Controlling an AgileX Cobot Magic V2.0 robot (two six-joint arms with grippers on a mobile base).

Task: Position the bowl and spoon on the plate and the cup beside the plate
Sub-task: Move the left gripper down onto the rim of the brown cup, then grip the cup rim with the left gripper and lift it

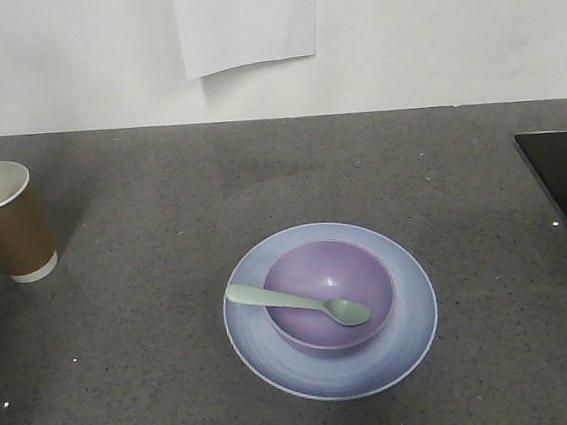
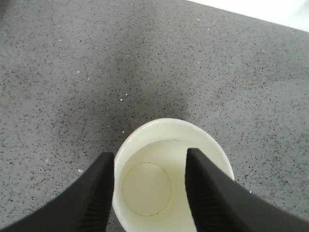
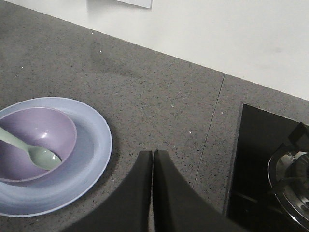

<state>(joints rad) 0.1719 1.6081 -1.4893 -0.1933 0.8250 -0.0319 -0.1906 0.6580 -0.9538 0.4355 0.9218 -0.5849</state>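
One plate (image 1: 406,336), one bowl (image 1: 354,266), one spoon (image 1: 302,302), one cup (image 1: 8,224) at left edge, left gripper (image 2: 149,193) spread wide above cup, right gripper (image 3: 152,188) closed, empty

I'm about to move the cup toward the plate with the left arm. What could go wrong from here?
1. The left gripper is open with one of its fingers over the cup mouth; closing may dent or tip the thin paper wall.
2. The cup stands far left of the plate, so a long carry risks a slip.
3. The spoon handle overhangs the bowl on the cup's side; a close placement could knock it.
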